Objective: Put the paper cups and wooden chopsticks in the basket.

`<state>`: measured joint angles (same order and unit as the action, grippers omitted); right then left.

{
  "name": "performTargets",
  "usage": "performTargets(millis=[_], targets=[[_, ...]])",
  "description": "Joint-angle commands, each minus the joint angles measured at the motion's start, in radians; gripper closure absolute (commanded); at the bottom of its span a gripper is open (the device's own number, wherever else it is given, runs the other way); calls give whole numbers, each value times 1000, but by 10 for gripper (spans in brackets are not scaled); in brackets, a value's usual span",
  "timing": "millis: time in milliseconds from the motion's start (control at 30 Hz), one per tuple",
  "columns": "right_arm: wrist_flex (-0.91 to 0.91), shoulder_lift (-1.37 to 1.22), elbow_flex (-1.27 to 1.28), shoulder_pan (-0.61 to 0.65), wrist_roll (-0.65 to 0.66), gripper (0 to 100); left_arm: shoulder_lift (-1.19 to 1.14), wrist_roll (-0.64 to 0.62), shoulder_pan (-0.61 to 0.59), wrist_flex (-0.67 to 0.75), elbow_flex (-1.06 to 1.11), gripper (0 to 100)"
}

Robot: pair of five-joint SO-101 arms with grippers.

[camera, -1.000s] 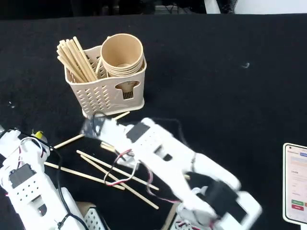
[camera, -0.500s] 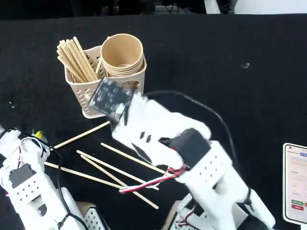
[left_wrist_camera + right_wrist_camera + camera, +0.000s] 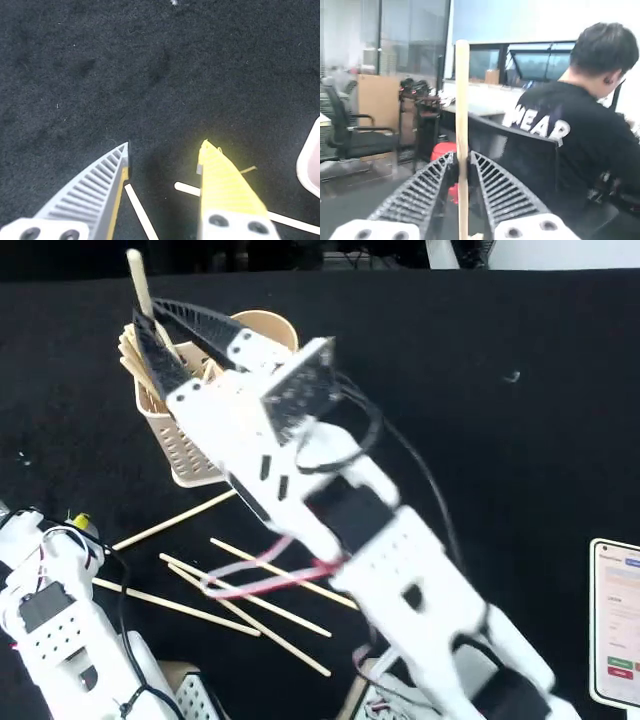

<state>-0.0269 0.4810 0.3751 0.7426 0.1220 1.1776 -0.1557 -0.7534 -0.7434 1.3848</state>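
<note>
On the black table, the basket is placed at about 10 o'clock in the high view. Two things are held in it. A stack of paper cups is stood in the side toward 3 o'clock, with the rim partly covered by the right arm. A bundle of wooden chopsticks is leaned in the side toward 9 o'clock.

The right gripper is raised above the basket's 9 o'clock side. Its black claw is pinched narrow on a single chopstick, which is held upright and sticks out past the fingertips. In the right wrist view the same chopstick is seen clamped between the ribbed fingers.

Several loose chopsticks are left flat on the table at about 7 o'clock, some crossing one another.

The left gripper is held low over the table with its claw spread wide and nothing in it. The ends of two chopsticks are seen lying beneath it.
</note>
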Motion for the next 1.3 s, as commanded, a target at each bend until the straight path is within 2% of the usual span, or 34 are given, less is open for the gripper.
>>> performTargets(millis=[0, 100, 167, 367, 533, 667, 767, 900, 967, 1067, 1267], targets=[[83, -114, -7, -34, 28, 987, 6, -6, -8, 14, -7, 773], [74, -189, -5, -40, 23, 986, 6, -6, -8, 14, -7, 773], [-9, -199, -16, -41, 25, 973, 6, -6, -8, 14, -7, 773], [-603, -117, -205, -46, 23, 762, 6, -6, -8, 15, -7, 773], [-1089, 30, -249, -40, 25, 740, 6, -6, -5, 15, -7, 773], [-1323, 114, -70, 2, 31, 740, 6, -6, -4, 15, -7, 773], [-1295, 128, 200, 41, 37, 740, 6, -6, -4, 15, -7, 773], [-1019, 125, 562, 54, 123, 744, 6, -6, -4, 14, -7, 773], [-890, 125, 685, 51, 166, 786, 6, -6, -4, 14, -7, 773], [-821, 125, 762, 55, 190, 855, 6, -6, -4, 15, -7, 773], [-822, 124, 751, 87, 189, 825, 6, -6, -5, 15, -7, 773]])
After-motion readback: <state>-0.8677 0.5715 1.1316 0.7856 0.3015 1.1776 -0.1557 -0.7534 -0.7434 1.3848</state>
